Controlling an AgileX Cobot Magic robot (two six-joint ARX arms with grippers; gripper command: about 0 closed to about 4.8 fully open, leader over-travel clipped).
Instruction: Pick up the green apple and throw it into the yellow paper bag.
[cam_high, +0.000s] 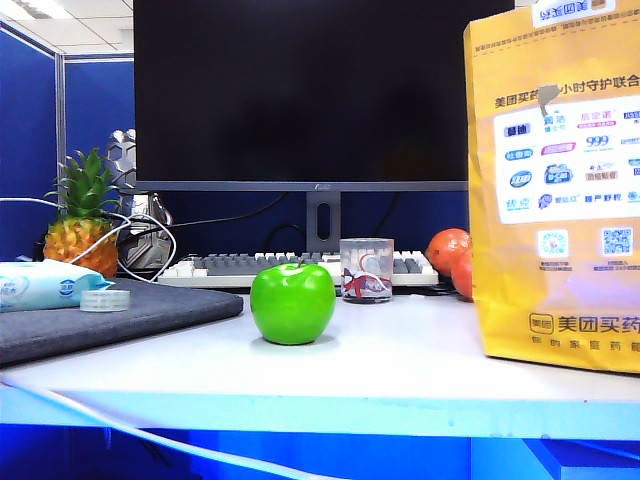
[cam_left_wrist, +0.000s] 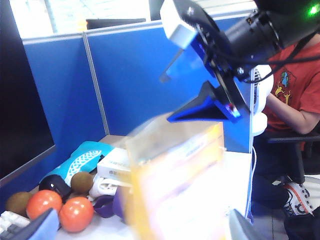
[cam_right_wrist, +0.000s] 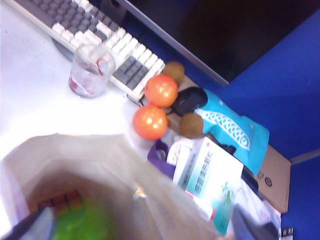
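Our right hand (cam_right_wrist: 140, 226) hangs over the open mouth of the yellow paper bag (cam_high: 520, 300), at the right of the table (cam_high: 400, 360). Its fingers stand wide apart and grip nothing. Below it, inside the bag, the green apple (cam_right_wrist: 80, 220) shows only as a green blur beside a colour-squared cube (cam_right_wrist: 60, 202); we cannot tell whether it has come to rest. Our left hand (cam_left_wrist: 137, 230) is held left of the bag, also spread wide and empty.

On the bag's lower front we read 美团买药 in black, and "999" among the blue logos on the white panel, with two QR codes beneath. A second, lime-green apple (cam_high: 292, 303) stands mid-table, in front of a clear cup (cam_high: 366, 270) and the keyboard (cam_high: 240, 265).
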